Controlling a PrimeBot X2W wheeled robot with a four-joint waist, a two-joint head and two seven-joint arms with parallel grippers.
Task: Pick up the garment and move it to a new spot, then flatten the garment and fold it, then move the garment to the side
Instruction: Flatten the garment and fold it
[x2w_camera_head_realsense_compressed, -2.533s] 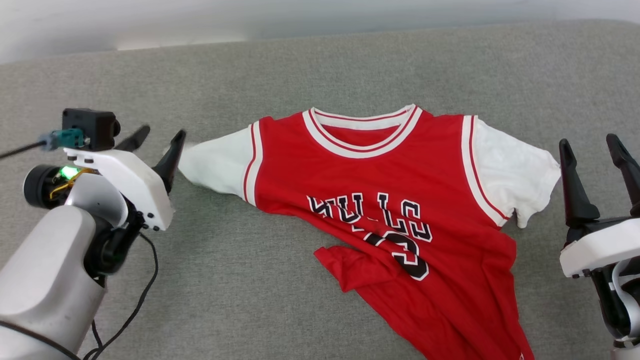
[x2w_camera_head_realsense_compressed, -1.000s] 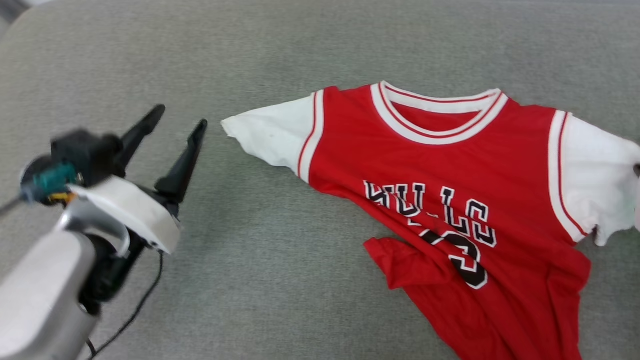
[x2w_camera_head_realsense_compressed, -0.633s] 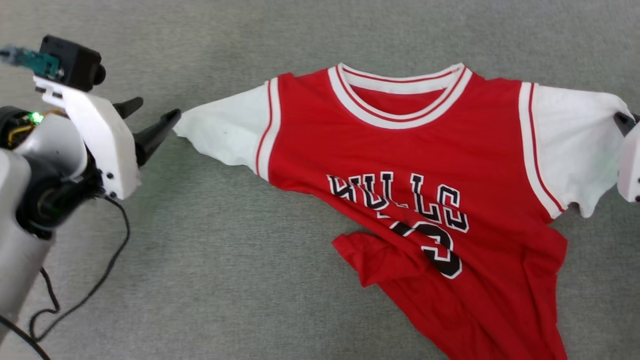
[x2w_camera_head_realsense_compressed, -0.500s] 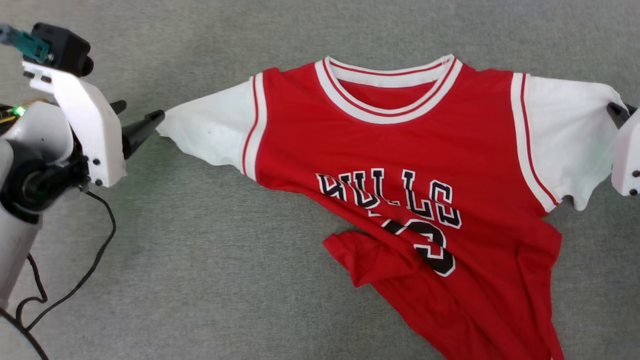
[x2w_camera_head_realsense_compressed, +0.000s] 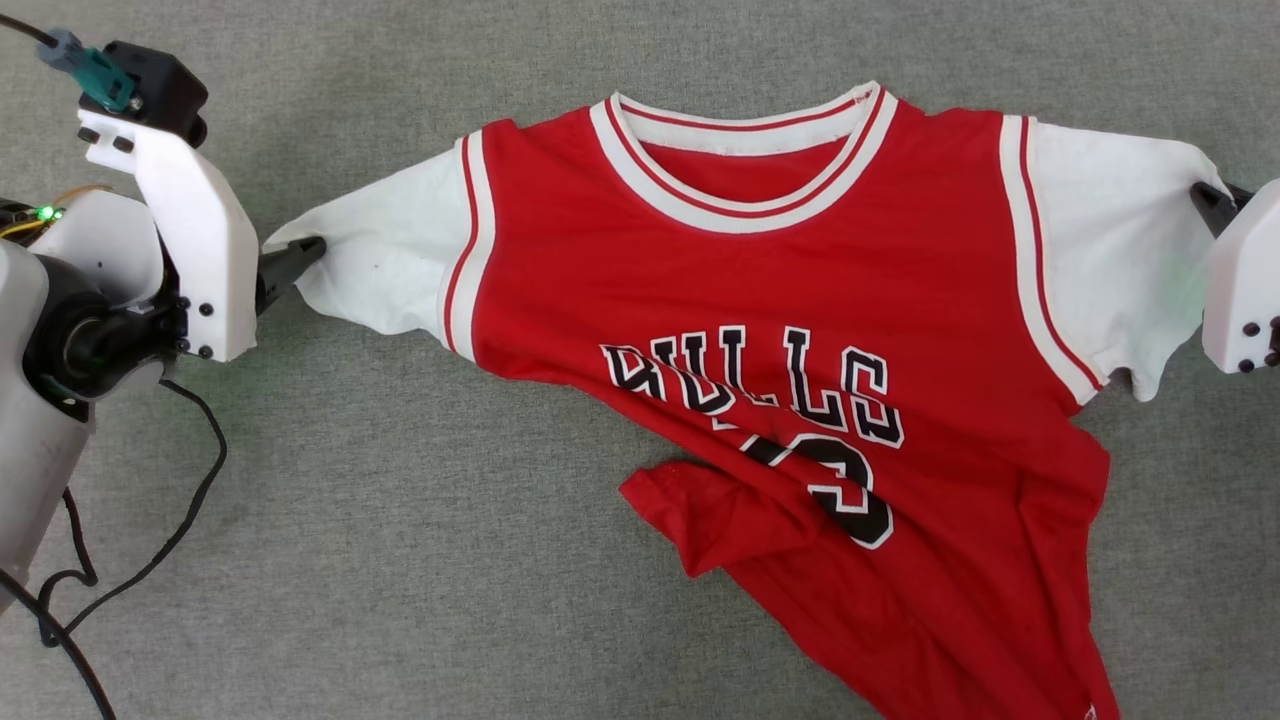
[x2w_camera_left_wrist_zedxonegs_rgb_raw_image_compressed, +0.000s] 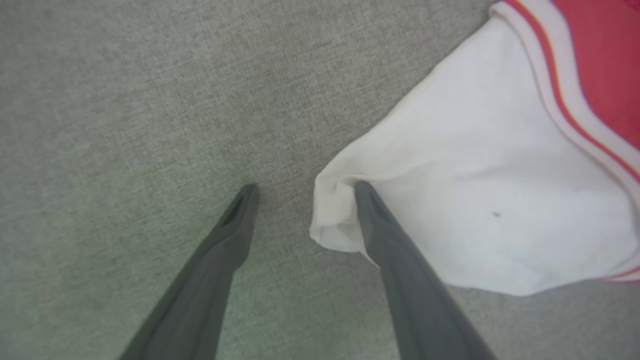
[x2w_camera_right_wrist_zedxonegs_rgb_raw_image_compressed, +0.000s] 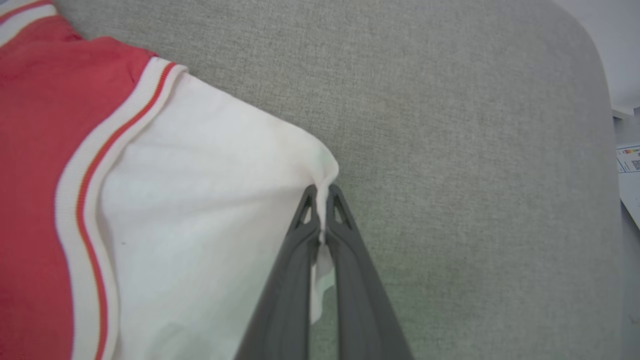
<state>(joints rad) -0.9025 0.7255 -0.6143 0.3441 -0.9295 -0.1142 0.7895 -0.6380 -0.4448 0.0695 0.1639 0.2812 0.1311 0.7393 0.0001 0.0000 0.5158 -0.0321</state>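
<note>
The left gripper (x2w_camera_left_wrist_zedxonegs_rgb_raw_image_compressed: 302, 189), at the centre of the left wrist view, stands wide apart. One finger (x2w_camera_left_wrist_zedxonegs_rgb_raw_image_compressed: 235, 235) is over the bare grey cushion (x2w_camera_left_wrist_zedxonegs_rgb_raw_image_compressed: 125, 125), and the other crosses the rolled white sleeve cuff of the garment (x2w_camera_left_wrist_zedxonegs_rgb_raw_image_compressed: 475, 175); nothing is pinched between them. The right gripper (x2w_camera_right_wrist_zedxonegs_rgb_raw_image_compressed: 320, 192), mid-frame in the right wrist view, is clamped together on the corner of the other white sleeve. In the head view the garment lies face up across the centre and right, collar toward the top, with its sleeves reaching toward the left and right edges. Its hem is rumpled and folded over at lower centre. A black cable (x2w_camera_head_realsense_compressed: 190, 500) loops at lower left.
</note>
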